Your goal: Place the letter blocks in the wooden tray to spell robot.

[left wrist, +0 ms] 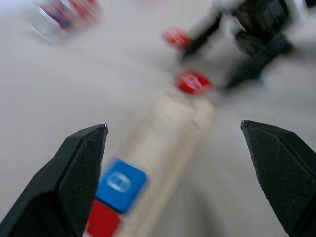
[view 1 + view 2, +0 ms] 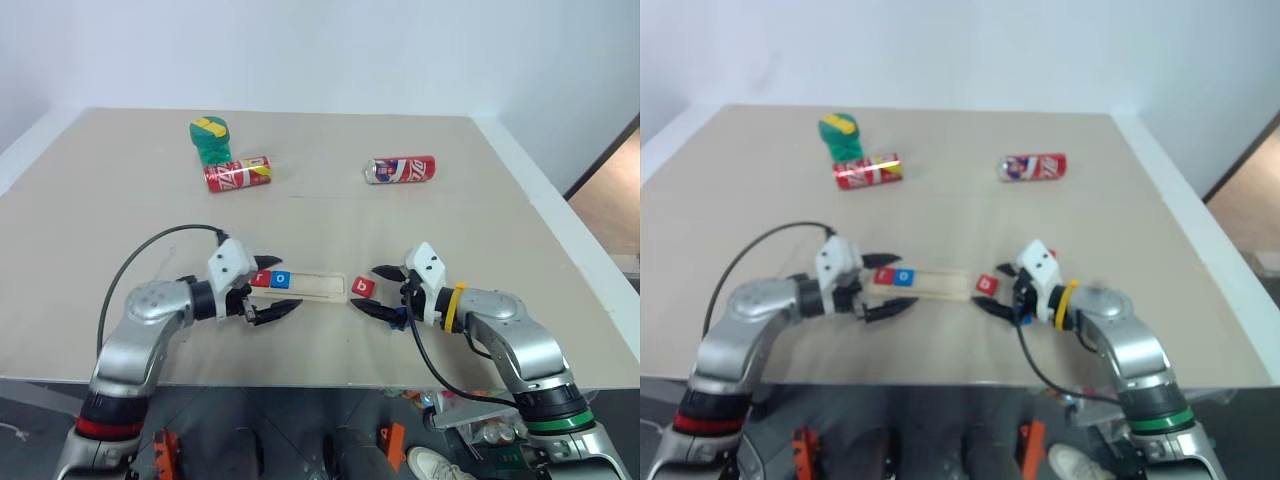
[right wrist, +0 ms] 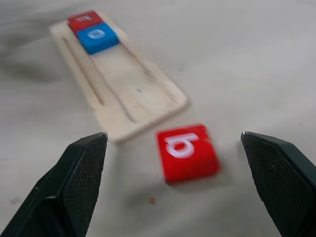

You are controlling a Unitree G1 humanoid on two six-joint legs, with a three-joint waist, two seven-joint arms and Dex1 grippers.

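Both end effectors, left (image 2: 272,290) and right (image 2: 376,290), gape wide, holding nothing. The wooden tray (image 2: 318,287) holds red r block (image 2: 261,278) and blue o block (image 2: 281,280); red b block (image 2: 363,288) lies at its 3 o'clock end.

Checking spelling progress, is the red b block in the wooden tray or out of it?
Out. The red b block lies flat on the table just off the wooden tray end.

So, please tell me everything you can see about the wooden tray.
The wooden tray is a long, narrow, shallow board of pale wood with rounded corners and a lengthwise groove. It lies flat on the table, between the two grippers. At its end near the left gripper, a red tile and a blue tile sit side by side in the groove; the rest is empty. A red b tile lies just beyond its other end, apart from it.
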